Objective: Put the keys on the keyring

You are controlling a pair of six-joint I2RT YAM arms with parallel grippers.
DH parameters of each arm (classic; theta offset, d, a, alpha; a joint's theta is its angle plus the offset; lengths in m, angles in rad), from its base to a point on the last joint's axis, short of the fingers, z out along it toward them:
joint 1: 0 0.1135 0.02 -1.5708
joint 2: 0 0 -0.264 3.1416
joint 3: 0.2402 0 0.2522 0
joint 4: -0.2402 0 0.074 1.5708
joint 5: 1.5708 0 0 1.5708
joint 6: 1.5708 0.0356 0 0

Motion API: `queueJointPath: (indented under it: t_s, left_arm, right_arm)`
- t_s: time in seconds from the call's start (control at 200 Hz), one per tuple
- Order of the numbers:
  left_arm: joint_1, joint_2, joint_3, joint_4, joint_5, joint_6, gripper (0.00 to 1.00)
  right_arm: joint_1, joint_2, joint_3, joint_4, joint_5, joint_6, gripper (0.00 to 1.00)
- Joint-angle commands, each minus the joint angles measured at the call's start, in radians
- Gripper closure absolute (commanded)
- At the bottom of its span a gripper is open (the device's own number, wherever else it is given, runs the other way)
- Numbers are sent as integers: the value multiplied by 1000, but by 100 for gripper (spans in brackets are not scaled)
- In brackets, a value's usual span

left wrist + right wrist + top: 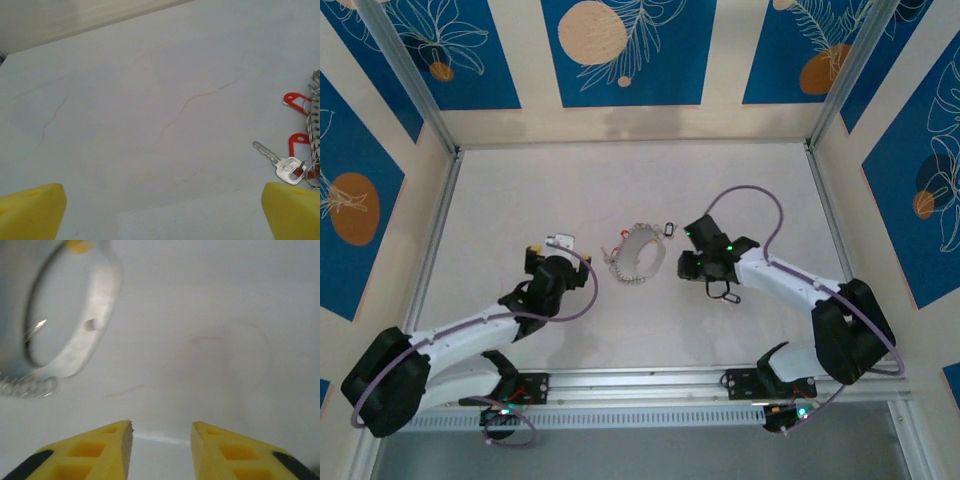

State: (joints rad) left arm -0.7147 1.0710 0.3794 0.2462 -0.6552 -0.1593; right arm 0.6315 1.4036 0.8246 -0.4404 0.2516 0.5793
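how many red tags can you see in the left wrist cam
2 for sure: one red tag at the right edge, a second just below it, above the silver key. Red behind that key's head may be a third.

One keyring point(638, 258) sits mid-frame in the top view. At the left wrist view's right edge: two red tags point(290, 97), one loose key point(277, 161).

Reaches inward with both arms, elbows bent; holds left end effector point(162, 215) spread wide, right end effector point(161, 440) narrowly parted, gripping nothing.
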Motion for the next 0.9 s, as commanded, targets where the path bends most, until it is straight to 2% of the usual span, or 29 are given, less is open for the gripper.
queueJointPath:
  t_s: [0.0, 0.1, 0.205, 0.28, 0.56, 0.7, 0.895]
  left_arm:
    - [33, -27, -18, -12, 42, -25, 0]
    - [75, -56, -39, -18, 74, -52, 0]
    - [117, -101, -66, -16, 107, -76, 0]
    - [139, -125, -81, -13, 122, -89, 0]
    - [152, -123, -82, -16, 133, -98, 0]
    - [152, -121, -77, -21, 129, -99, 0]
    - [153, -122, -79, -20, 126, -101, 0]
  right_arm:
    - [78, 69, 18, 103, -114, -129, 67]
    - [124, 133, 52, 116, -122, -160, 68]
    - [170, 208, 107, 98, -50, -215, 67]
    - [186, 254, 136, 100, -45, -239, 65]
    - [239, 375, 270, 60, 53, -304, 61]
    - [241, 414, 312, 26, 130, -327, 67]
    - [238, 450, 318, 7, 123, -348, 70]
